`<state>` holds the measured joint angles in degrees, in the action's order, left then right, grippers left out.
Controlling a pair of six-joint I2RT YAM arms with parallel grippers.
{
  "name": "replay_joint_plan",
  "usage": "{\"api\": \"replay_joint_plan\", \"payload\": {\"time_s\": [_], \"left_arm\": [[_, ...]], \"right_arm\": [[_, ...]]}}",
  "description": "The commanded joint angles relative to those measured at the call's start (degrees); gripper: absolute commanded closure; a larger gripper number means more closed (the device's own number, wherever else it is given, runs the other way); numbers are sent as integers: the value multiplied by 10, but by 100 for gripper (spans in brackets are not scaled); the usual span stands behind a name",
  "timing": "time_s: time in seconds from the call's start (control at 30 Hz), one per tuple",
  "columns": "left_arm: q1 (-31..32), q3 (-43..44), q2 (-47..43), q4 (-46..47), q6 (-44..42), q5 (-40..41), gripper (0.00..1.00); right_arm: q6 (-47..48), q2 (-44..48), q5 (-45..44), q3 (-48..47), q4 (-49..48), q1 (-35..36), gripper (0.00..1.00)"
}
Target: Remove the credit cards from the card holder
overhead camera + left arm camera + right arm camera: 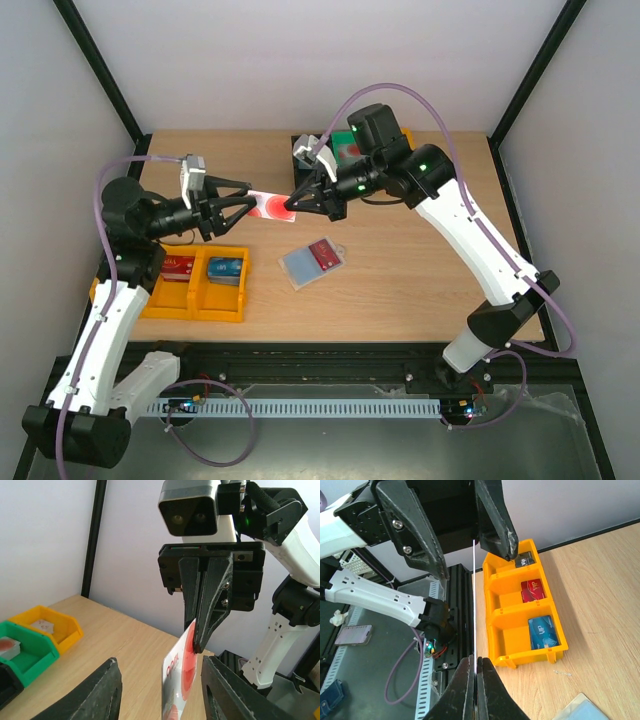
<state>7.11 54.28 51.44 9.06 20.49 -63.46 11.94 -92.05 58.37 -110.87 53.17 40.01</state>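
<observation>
Right gripper [291, 205] pinches white-red card [268, 205] above tabletop [420, 290]; left gripper [247, 196] open, jaws straddling card's far end.

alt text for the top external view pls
Two robot arms meet above a wooden table: the right gripper pinches a white and red card while the left gripper, jaws open, straddles its other end. An open card holder with a red card lies nearer the bases.

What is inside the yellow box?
A red VIP card, a blue card and a dark card, each in its own compartment of the yellow box. The left end effector hides part of the dark card's compartment.
</observation>
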Motion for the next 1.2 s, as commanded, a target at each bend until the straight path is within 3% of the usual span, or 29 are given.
{"api": "replay_joint_plan", "payload": {"time_s": [0.0,0.13,0.3,0.53,0.6,0.73,0.93,0.97,1.07,1.17], "left_arm": [[3,9,-3,-11,-15,-13,56],[4,13,-1,-47,-43,-11,53],[5,17,2,-49,-42,-12,65],[15,24,11,-90,-71,-16,65],[18,25,14,-89,-71,-21,72],[23,32,20,-86,-72,-27,97],[24,29,14,-72,-54,-17,98],[24,27,12,-66,-45,-8,98],[23,19,7,-28,-5,32,98],[22,6,-4,28,54,72,98]], "right_arm": [[7,3,13,-20,11,5,98],[4,5,8,-19,6,7,98],[8,7,7,-11,6,7,98],[7,2,8,-11,-3,7,98],[10,4,7,-7,-4,7,98],[13,4,6,-6,-5,7,98],[-2,21,-18,11,-50,7,98],[-11,29,-28,22,-71,7,95],[-67,65,-67,92,-173,4,64],[-165,113,-79,189,-336,-1,50]]}}
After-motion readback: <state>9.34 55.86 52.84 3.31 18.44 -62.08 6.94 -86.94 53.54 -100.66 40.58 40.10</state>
